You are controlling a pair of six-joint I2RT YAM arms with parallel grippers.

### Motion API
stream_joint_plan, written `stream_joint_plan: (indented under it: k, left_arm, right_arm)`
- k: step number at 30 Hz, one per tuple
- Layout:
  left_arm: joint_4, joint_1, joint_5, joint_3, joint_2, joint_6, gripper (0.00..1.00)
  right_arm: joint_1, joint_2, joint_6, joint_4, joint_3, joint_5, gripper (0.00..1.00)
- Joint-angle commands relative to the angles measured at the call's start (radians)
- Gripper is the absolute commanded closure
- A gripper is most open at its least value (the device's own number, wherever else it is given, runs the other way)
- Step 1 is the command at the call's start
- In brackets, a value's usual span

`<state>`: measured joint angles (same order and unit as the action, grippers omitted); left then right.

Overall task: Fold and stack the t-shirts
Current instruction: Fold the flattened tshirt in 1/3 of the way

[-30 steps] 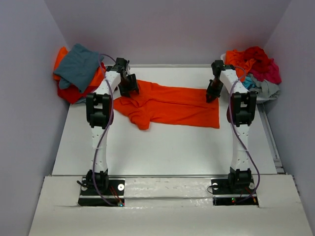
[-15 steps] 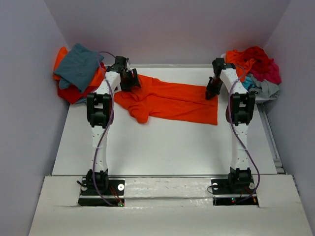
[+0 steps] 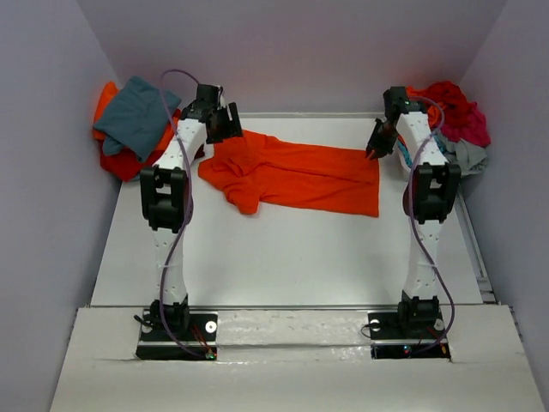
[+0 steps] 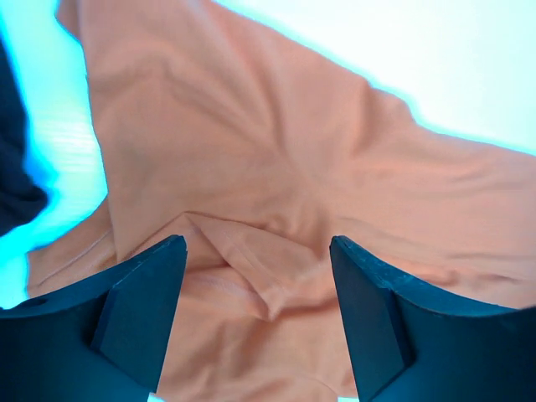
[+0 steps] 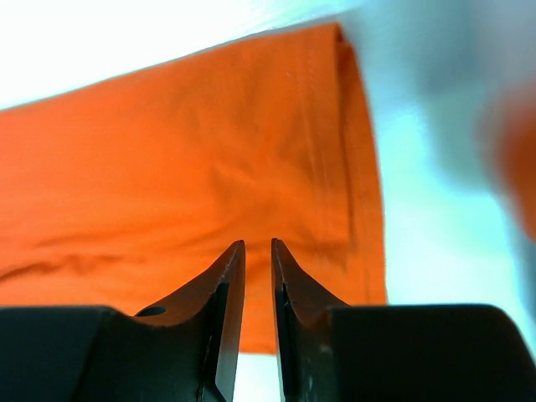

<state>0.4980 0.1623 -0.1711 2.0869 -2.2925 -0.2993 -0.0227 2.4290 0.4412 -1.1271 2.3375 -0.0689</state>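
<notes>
Your bright orange t-shirt (image 3: 300, 176) lies folded in half lengthwise across the far half of the worktop (image 3: 283, 266), sleeve end left, hem right, one sleeve pointing toward the near side. That layout suggests it has already had its first fold.

In the far left corner a teal-grey t-shirt (image 3: 137, 116) rests on a pile (image 3: 129, 163) of red and orange ones, probably the finished stack. A loose heap (image 3: 450, 112) of red, magenta and grey shirts waits at the far right.

Your left end effector (image 3: 223, 124) hovers over the sleeve end with its fingers wide apart, gripping nothing. Your right end effector (image 3: 378, 146) sits at the hem's far corner, fingers almost together, with no cloth visible between them.

Plain lavender walls (image 3: 292, 51) close in three sides, and the worktop is white and smooth.
</notes>
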Motion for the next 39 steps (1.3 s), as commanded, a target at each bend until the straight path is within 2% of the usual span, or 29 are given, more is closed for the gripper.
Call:
stream_joint_plan:
  k: [1,7,13,17,32,39]
  left_arm:
    - [0.031,0.034,0.067,0.028,0.172,0.031,0.19]
    - [0.166,0.086,0.139,-0.019,0.202,0.029,0.19]
    - [0.117,0.095,0.114,-0.217,0.272,0.009,0.19]
    - [0.109,0.105,0.113,-0.266,0.289,0.009,0.19]
    - [0.148,0.105,0.128,-0.278,0.268,0.028,0.19]
    - [0.146,0.105,0.122,-0.304,0.281,0.032,0.19]
  right_arm:
    - [0.027,-0.200,0.017,0.021,-0.055,-0.034,0.75]
    - [0.000,-0.288,0.016,-0.023,-0.265,-0.043,0.75]
    - [-0.020,-0.349,0.019,0.068,-0.547,-0.063,0.75]
    - [-0.040,-0.372,0.030,0.116,-0.659,-0.071,0.75]
    - [-0.059,-0.369,0.062,0.132,-0.767,-0.074,0.75]
    - [-0.059,-0.370,0.109,0.122,-0.805,0.050,0.76]
